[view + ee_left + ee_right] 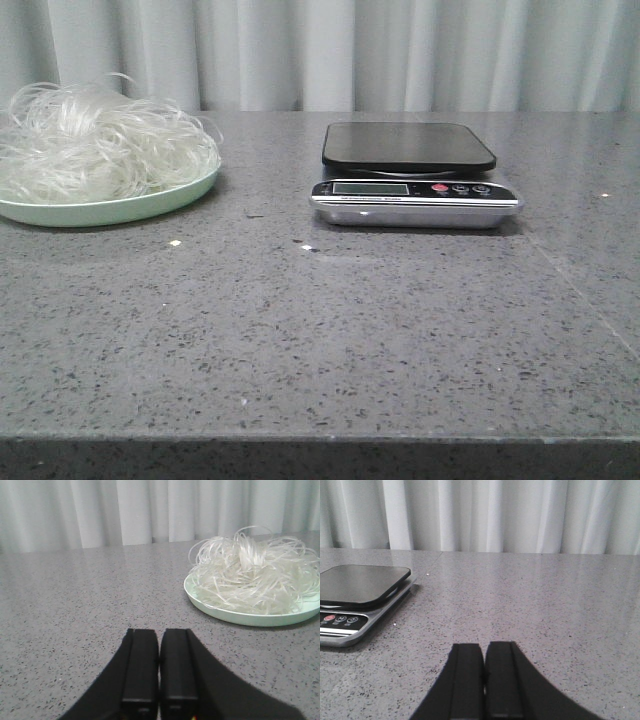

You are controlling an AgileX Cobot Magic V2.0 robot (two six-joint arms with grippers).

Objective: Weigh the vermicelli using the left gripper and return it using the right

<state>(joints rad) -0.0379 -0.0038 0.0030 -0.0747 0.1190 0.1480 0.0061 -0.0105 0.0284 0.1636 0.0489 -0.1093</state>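
The vermicelli (95, 145), a fluffy heap of thin translucent white strands, lies on a pale green plate (150, 205) at the far left of the table. It also shows in the left wrist view (255, 572) on the plate (235, 616). A kitchen scale (412, 175) with a black platform and a silver front stands at the middle back, and shows in the right wrist view (357, 587). My left gripper (160, 632) is shut and empty, low over the table, apart from the plate. My right gripper (485, 647) is shut and empty, to the right of the scale. Neither gripper shows in the front view.
The grey speckled table (330, 340) has its front edge near the bottom of the front view. A white curtain (400, 50) hangs behind the table. A few small white crumbs (175, 243) lie between the plate and the scale.
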